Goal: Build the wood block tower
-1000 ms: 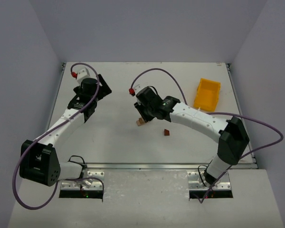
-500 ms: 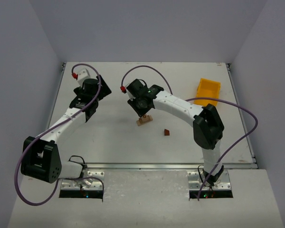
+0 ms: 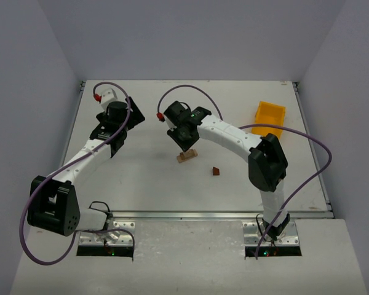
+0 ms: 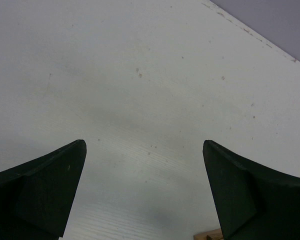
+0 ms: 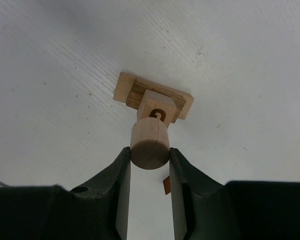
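Observation:
A flat pale plank lies on the table with a small pale block on it; the block bears a brown mark. My right gripper is shut on a round pale wooden cylinder, held right over the block; I cannot tell if they touch. In the top view the right gripper sits just behind the stack. The dark reddish-brown wedge lies alone to the stack's right and shows between the fingers in the right wrist view. My left gripper is open and empty at the back left.
A yellow plastic bin stands at the back right. A corner of a wooden piece shows at the bottom edge of the left wrist view. The table's back edge runs across that view's upper right.
The right arm has folded its elbow back and swung round, with the gripper now slightly further back over the stack. The left arm has barely moved.

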You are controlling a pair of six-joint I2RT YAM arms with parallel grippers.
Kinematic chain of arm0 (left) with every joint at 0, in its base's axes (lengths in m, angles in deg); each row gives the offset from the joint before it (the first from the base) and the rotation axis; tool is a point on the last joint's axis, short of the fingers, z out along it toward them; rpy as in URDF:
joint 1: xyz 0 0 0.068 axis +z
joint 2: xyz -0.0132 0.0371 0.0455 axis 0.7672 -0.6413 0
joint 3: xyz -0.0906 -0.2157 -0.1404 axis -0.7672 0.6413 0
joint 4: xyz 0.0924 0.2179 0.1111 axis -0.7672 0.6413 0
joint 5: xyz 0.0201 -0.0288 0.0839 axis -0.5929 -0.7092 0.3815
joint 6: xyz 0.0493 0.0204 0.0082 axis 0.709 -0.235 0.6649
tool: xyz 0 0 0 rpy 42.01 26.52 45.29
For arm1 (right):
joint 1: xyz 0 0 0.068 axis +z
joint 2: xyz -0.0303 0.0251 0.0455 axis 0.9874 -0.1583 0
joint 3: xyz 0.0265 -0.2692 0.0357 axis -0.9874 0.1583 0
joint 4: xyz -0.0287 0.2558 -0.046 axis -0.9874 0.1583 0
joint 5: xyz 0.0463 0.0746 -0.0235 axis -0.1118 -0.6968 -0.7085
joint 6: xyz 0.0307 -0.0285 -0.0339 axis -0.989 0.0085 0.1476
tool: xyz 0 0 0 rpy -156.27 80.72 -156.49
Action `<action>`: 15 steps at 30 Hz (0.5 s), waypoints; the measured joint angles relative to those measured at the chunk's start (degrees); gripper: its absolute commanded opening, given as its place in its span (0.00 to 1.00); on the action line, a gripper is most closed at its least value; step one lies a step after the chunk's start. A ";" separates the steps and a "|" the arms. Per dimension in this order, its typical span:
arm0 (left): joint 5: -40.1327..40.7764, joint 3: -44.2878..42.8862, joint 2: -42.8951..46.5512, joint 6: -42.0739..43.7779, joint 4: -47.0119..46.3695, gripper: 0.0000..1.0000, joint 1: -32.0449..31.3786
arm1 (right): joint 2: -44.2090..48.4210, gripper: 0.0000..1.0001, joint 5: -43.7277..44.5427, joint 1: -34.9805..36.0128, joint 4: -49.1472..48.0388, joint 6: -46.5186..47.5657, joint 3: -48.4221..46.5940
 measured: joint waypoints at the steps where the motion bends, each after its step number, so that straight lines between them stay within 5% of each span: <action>1: -0.02 0.00 0.00 0.00 0.00 1.00 0.00 | -0.11 0.11 0.02 0.00 0.09 0.07 -0.19; 15: -0.79 0.20 -0.02 -0.02 -0.04 1.00 0.04 | -2.35 0.11 -0.01 -0.59 0.31 0.39 -1.43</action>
